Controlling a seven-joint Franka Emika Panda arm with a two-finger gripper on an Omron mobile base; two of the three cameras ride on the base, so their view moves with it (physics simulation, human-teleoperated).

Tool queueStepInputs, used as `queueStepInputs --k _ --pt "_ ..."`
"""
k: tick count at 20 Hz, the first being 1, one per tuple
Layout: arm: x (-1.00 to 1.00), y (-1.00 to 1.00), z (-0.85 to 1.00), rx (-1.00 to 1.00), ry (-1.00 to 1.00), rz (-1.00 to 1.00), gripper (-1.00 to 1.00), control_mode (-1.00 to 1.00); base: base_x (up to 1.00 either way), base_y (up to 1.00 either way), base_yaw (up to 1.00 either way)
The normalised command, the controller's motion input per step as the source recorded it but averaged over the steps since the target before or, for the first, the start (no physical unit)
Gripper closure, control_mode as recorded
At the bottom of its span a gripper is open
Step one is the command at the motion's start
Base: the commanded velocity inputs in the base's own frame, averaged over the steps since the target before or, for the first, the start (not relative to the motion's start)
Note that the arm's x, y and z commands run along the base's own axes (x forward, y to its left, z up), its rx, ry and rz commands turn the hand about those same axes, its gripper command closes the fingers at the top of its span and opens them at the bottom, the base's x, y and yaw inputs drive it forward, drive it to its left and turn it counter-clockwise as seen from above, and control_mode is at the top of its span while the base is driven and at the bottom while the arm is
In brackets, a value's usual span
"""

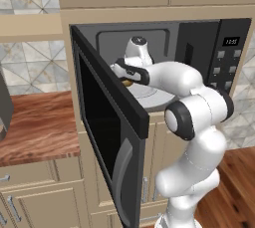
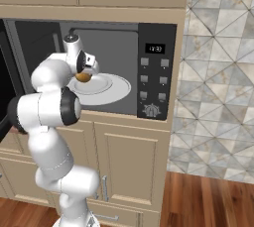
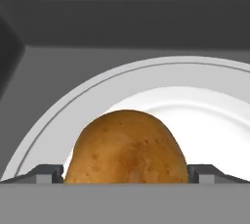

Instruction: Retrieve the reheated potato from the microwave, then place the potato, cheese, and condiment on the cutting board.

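Arm reaching into the open microwave (image 2: 157, 67), pincer (image 3: 125, 174) straddling the potato (image 3: 126, 148).

In the hand view the golden-brown potato sits at bottom centre, between the two dark finger tips (image 3: 48, 173), which stand spread wide at either side of it; whether they touch its skin I cannot tell. It lies on a white plate (image 3: 215, 120) inside the grey oven cavity. In the right base view the potato (image 2: 83, 77) shows left of centre, at the plate's (image 2: 111, 92) far-left rim, under the white hand. In the left base view the black door (image 1: 107, 122) hangs open across the frame's middle, with a wooden counter (image 1: 37, 127) at the left.
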Motion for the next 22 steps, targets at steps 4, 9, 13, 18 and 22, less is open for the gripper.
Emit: queueStepInputs --k 4,9,13,18,22 --pt "-0.27 0.02 -0.31 0.00 0.00 -0.03 -1.00 -1.00 0.00 0.00 0.00" --pt "-0.05 0.00 -0.47 0.00 0.00 -0.04 -1.00 -1.00 0.00 0.00 0.00" --pt "0.00 0.00 -0.58 -0.01 0.00 -0.04 -1.00 -1.00 0.00 0.00 0.00" --pt "-0.02 0.02 -0.68 -0.03 0.00 -0.02 1.00 -1.00 0.00 0.00 0.00" --pt "-0.08 0.10 -0.77 -0.03 0.03 -0.04 1.00 -1.00 0.00 0.00 0.00"
